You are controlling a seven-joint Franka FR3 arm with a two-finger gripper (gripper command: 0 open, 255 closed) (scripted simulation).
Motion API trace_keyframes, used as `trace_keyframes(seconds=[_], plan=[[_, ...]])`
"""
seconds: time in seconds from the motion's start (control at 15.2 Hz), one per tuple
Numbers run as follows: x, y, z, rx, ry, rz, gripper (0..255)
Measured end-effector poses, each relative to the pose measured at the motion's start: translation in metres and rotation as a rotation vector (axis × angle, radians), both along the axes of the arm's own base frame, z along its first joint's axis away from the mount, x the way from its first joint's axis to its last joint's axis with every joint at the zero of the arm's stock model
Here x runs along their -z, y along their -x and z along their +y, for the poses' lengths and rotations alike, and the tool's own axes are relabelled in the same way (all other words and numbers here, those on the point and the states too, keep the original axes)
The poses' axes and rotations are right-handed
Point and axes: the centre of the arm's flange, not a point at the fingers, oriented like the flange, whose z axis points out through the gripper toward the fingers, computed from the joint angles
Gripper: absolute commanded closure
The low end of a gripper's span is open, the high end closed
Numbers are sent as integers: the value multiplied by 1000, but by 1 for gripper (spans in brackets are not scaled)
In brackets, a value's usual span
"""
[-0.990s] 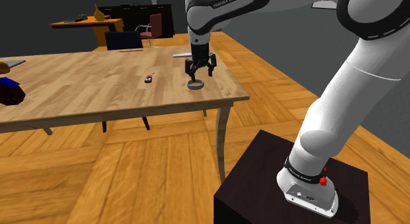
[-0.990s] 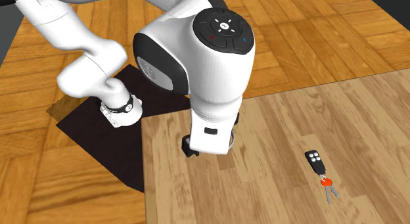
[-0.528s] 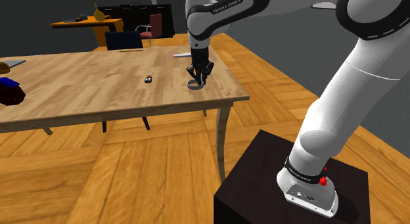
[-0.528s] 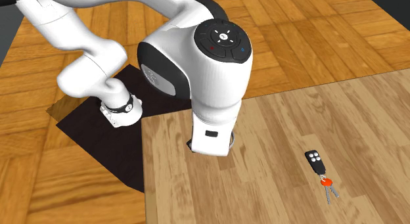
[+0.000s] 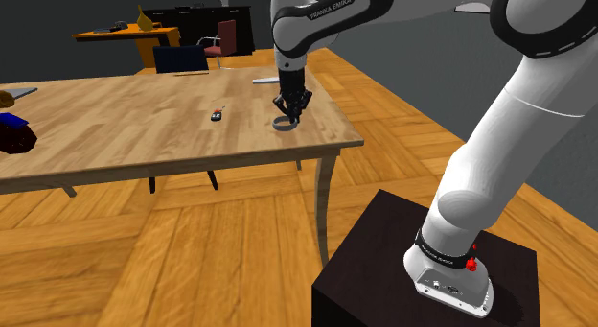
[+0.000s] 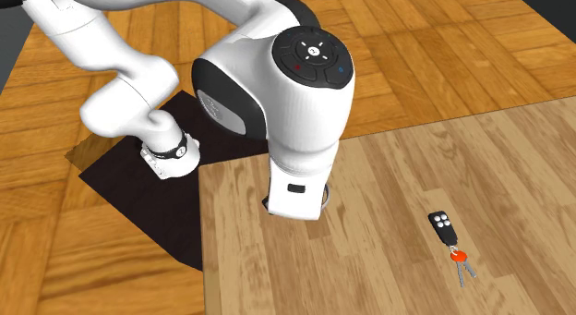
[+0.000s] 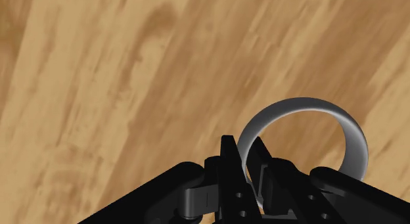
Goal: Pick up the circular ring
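Black gripper (image 7: 244, 150) pinched narrow on grey ring (image 7: 302, 104) — fingers (image 7: 228, 157) clasp one side of band, one inside hoop, one outside, since flat ring gives no other hold. Ring low on table (image 5: 144, 114), near table corner by stand (image 5: 374, 258). Looks ready for lift — thin grip could slip.

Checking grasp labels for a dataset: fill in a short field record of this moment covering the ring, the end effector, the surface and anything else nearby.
target: grey circular ring
end effector: shut on the circular ring, clasping its wall, one finger inside the hoop and one outside
lift: none evident; the ring looks level with the tabletop in the shoulder view
surface: wooden table, ring close to the corner nearest the stand
nearby: black key fob with a red tag and keys, lying apart from the ring
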Motion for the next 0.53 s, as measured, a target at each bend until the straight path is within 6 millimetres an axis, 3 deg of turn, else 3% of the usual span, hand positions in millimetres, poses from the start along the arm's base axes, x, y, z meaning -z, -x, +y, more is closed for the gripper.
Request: trace_keyframes(seconds=[0.53], plan=[[-39, -1, -2, 1, 1, 3, 255]])
